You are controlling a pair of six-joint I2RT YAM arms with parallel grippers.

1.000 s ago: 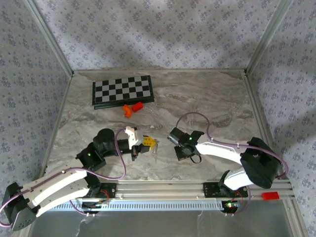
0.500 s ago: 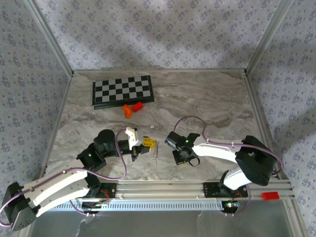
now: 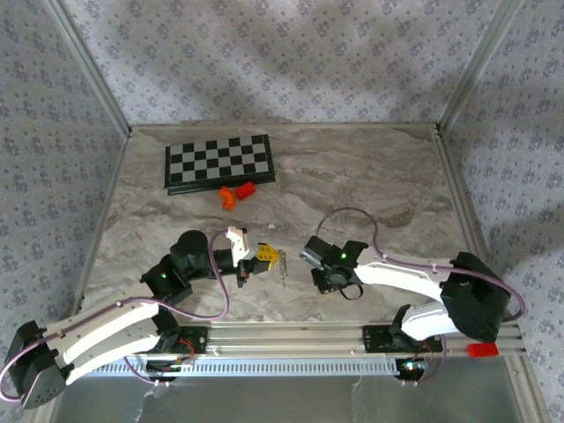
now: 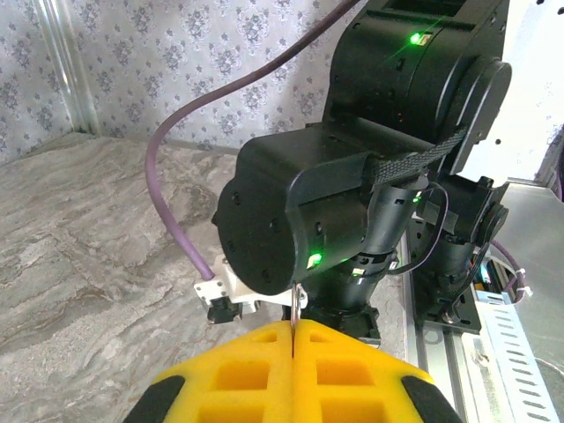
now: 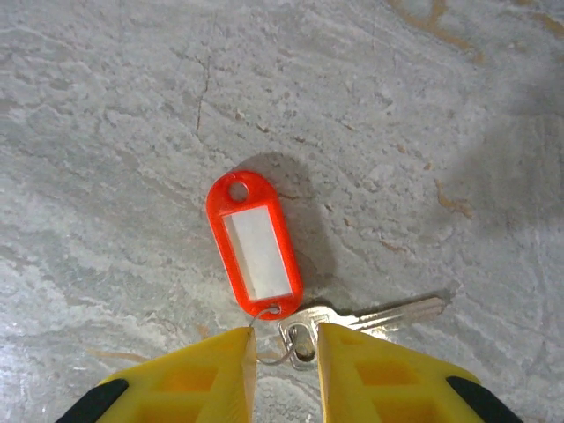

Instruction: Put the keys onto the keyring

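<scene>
Right wrist view: the red keyring [image 5: 255,251] lies mid-frame on the marble table [image 5: 441,106]. A key [image 5: 388,314] lies at its wire ring, half hidden between the right gripper's [image 5: 286,339] narrowly parted fingers. The left gripper [image 4: 293,330] is clamped on a second key [image 4: 297,304], seen edge-on as a mere sliver.

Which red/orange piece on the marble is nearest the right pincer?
The oblong red tag with a white label, lying just ahead of the right pincer. The two orange blocks sit far off by the checkerboard.

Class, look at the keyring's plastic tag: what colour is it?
Red, with a white middle. The tag shows best in the right wrist view.
</scene>
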